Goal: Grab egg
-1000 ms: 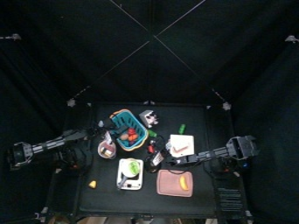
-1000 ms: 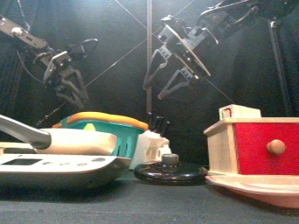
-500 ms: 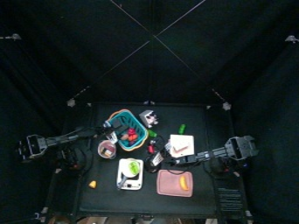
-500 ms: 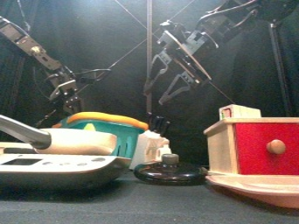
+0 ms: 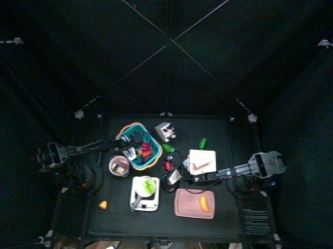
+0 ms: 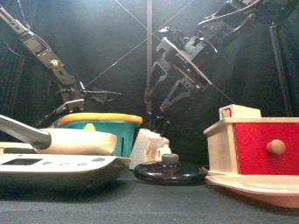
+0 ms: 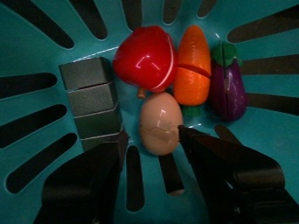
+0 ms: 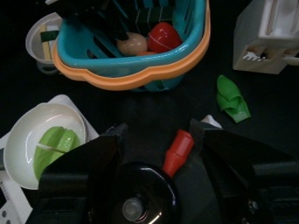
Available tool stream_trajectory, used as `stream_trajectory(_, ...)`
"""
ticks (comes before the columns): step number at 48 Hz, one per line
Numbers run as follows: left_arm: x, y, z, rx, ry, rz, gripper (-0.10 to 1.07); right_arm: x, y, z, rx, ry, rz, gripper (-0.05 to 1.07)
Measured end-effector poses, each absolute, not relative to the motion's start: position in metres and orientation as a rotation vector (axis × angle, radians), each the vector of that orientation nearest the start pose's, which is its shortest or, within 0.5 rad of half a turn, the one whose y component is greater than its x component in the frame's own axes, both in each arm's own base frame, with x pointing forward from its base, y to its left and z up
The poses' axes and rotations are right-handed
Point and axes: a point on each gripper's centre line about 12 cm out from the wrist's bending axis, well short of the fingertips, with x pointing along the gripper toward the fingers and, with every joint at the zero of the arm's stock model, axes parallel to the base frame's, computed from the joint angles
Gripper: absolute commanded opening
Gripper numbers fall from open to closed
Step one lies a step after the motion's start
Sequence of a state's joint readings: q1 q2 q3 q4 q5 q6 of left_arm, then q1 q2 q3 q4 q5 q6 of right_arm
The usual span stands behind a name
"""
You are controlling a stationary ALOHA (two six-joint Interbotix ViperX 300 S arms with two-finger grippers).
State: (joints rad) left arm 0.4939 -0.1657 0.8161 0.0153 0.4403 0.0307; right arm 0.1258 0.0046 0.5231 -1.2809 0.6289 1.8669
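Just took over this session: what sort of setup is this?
Likely a curtained tabletop test pen with toy kitchen props. A teal basket holds play food: an egg, a carrot and an eggplant. A red toy drawer box stands in front.

A robot test pen in a lab: black curtains (image 5: 166, 58) enclose a small black surface (image 5: 117, 202), where two black robot arms hang over toy food in a teal basket (image 7: 35, 35) and a red-and-wood toy box (image 6: 260, 144).

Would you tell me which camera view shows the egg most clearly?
The left wrist view: the egg lies close up on the teal basket floor. The right wrist view shows it small; the top view, barely; the front view hides it.
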Motion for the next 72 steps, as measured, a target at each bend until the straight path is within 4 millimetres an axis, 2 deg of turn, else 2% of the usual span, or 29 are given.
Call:
stream_trajectory(19, 0.277, 0.151, 0.133, -0.208, 1.123, 0.414, 0.87, 0.401, -0.018, 0.207, 0.355, 0.518, -0.649, 0.92)
stream_trajectory(40, 0.280, 0.152, 0.120, -0.193, 1.180, 0.398, 0.85, 0.402, -0.021, 0.205, 0.356, 0.523, -0.657, 0.92)
stream_trajectory(57, 0.282, 0.153, 0.120, -0.175, 1.184, 0.395, 0.61, 0.402, -0.022, 0.203, 0.361, 0.529, -0.660, 0.92)
stream_trajectory(65, 0.283, 0.152, 0.127, -0.167, 1.176, 0.393, 0.61, 0.402, -0.022, 0.203, 0.369, 0.530, -0.663, 0.92)
stream_trajectory(72, 0.284, 0.150, 0.142, -0.148, 1.160, 0.391, 0.61, 0.401, -0.023, 0.202, 0.373, 0.533, -0.669, 0.92)
